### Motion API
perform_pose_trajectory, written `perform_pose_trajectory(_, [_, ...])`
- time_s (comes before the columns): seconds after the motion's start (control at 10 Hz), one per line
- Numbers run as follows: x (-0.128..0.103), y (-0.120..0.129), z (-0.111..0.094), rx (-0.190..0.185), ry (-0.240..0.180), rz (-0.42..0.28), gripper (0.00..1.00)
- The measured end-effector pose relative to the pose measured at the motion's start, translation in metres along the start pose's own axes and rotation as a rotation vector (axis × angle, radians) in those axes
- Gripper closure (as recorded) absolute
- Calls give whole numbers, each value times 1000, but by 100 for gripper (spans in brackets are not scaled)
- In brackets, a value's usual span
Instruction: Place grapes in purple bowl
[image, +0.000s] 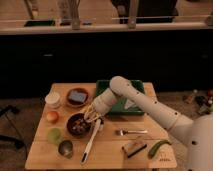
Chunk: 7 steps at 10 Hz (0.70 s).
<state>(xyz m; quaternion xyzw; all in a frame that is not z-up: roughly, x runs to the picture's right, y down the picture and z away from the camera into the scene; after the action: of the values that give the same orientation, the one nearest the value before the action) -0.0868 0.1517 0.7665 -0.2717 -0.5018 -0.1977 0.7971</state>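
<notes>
The dark purple bowl (71, 120) stands at the left middle of the wooden table (110, 155). A dark, reddish clump that may be the grapes (78, 126) lies inside it. My gripper (91, 115), with yellowish tips, hangs just over the bowl's right rim. It is at the end of the white arm (145, 102), which reaches in from the right. It is open and holds nothing.
A green tray (134, 89) sits behind the arm. A brown bowl with a blue sponge (77, 96), a white cup (52, 99), an orange fruit (52, 116), a green cup (54, 135) and a metal cup (65, 148) stand at the left. A white utensil (90, 145), a fork (131, 132), a brown block (134, 147) and a green vegetable (157, 147) lie in front.
</notes>
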Motion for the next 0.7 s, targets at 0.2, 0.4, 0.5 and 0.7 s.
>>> perform_pose_trajectory(0.2, [0, 2, 1, 5, -3, 0, 20])
perform_pose_trajectory(0.4, [-1, 1, -1, 12, 0, -3, 20])
perform_pose_trajectory(0.5, [-2, 0, -3, 16, 5, -8, 20])
perform_pose_trajectory(0.7, [-3, -3, -7, 23, 16, -17, 20])
